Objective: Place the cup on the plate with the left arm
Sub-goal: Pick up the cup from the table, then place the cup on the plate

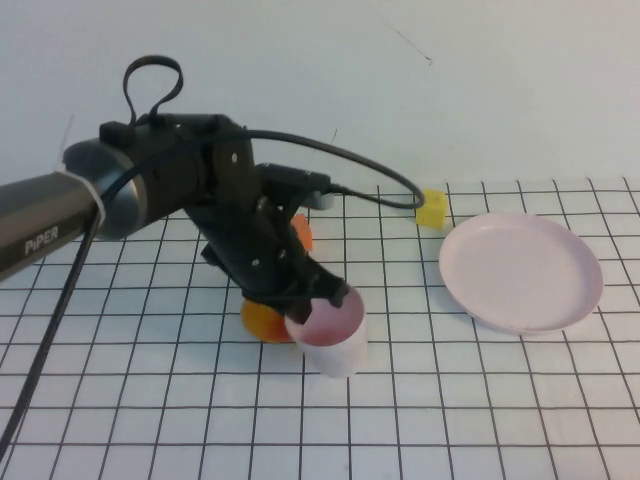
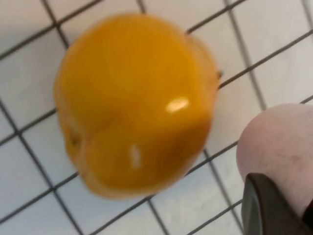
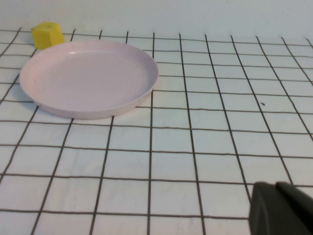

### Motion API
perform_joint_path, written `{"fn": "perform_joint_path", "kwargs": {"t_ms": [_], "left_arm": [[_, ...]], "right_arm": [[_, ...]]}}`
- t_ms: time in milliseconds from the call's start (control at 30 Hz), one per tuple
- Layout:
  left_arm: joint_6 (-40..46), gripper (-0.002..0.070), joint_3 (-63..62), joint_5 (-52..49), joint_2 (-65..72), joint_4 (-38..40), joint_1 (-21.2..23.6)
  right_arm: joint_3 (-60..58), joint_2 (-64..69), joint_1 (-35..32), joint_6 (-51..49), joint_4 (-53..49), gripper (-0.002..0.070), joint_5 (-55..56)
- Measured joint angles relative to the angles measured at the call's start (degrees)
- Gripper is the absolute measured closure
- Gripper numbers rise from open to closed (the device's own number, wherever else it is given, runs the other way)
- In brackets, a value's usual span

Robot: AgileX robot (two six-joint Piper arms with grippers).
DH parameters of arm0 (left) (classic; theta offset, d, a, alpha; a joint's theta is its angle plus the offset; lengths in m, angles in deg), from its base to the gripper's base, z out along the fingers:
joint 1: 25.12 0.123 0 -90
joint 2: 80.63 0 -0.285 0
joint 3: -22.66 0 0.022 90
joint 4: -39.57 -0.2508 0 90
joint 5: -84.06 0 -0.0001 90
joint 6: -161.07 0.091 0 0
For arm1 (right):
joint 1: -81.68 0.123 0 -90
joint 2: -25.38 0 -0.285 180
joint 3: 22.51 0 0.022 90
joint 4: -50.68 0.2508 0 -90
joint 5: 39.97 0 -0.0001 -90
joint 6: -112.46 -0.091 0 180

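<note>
High view: left gripper (image 1: 318, 298) is closed on the rim of the cup (image 1: 331, 338), which is held tilted just above the gridded table (image 1: 480, 400) (orange fruit (image 1: 262, 320) just behind it), well apart from the plate (image 1: 521, 271). Right gripper (image 3: 281, 208): closed on nothing.
</note>
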Motion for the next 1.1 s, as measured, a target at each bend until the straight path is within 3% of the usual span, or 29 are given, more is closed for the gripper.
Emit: {"fn": "perform_joint_path", "kwargs": {"t_ms": [367, 733, 1100], "left_arm": [[0.64, 0.0666, -31.03, -5.94, 12.73, 1.38, -7.89], [-4.36, 0.0666, -65.38, -9.94, 36.99, 2.75, -8.91], [-4.96, 0.0666, -72.05, -9.56, 43.47, 3.29, -9.09]], "right_arm": [[0.0, 0.0, 0.0, 0.0, 0.0, 0.0678, 0.0], [0.0, 0.0, 0.0, 0.0, 0.0, 0.0678, 0.0], [0.0, 0.0, 0.0, 0.0, 0.0, 0.0678, 0.0]]}}
